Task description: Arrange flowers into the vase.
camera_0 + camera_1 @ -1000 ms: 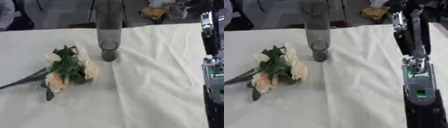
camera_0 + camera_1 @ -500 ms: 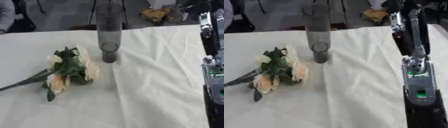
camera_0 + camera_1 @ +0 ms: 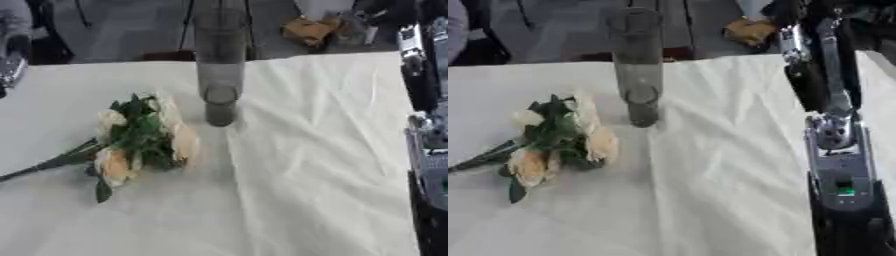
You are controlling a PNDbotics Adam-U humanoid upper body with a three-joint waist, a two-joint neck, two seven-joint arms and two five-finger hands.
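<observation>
Item 1: vase (image 3: 638, 75). Tall, narrow, clear grey glass cylinder, standing upright on the tabletop (image 3: 324, 165) toward the far middle. Its open mouth reaches up past the tabletop's far edge as seen from the head camera. Nothing shows inside it.

Item 2: flowers (image 3: 144, 137). One bunch, lying flat on the tabletop to the left of the vase and a little nearer. Cream and pale peach blooms set among dark green leaves. The heads point toward the vase and lie near its base, apart from it. The dark stems (image 3: 48, 162) run out to the near left, toward the tabletop's left edge.

Item 3: tabletop covering. A pale cream cloth, creased, with long folds running from the vase's foot toward the near edge.

Item 4: right arm (image 3: 837, 150). Black with silver joints, running down the right side of the right eye view, from the far right corner to the near right corner. A small green light shows on its lower section. It lies well apart from both vase and flowers. The hand itself is seen at the right side of both views, but the state of its fingers cannot be told.

Item 5: left hand. Shows partly at the far left edge of the left eye view.

Item 6: yellowish-brown object (image 3: 308, 31). Beyond the tabletop's far edge, to the right; shape unclear.
</observation>
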